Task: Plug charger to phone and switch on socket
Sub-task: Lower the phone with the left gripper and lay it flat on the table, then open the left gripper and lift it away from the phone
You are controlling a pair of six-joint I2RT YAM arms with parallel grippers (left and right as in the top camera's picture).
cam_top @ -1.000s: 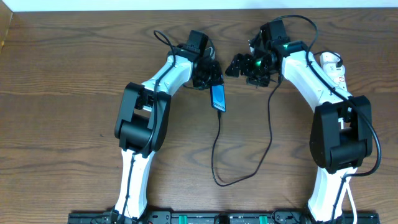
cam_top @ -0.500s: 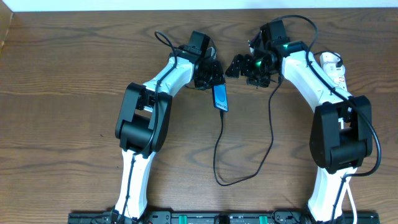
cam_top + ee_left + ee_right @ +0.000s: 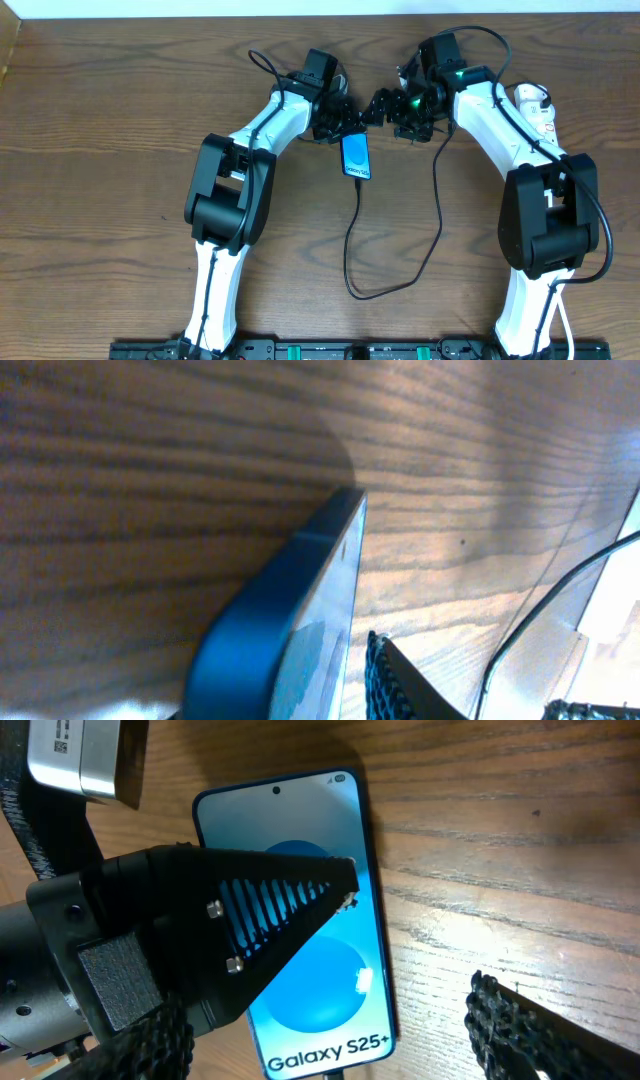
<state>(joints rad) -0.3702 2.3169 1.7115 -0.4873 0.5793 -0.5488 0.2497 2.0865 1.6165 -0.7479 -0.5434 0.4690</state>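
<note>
Where charger [image 3: 346,250] ends, phone [image 3: 356,156] faces upward.

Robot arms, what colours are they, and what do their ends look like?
Both the left arm and right arm have white tubes joined by chunky black joints, with thin black cables looping along them. A green light glows near the right wrist. The left tool is black with a pointy, slotted finger; the right tool has black, bumpy pads.
</note>
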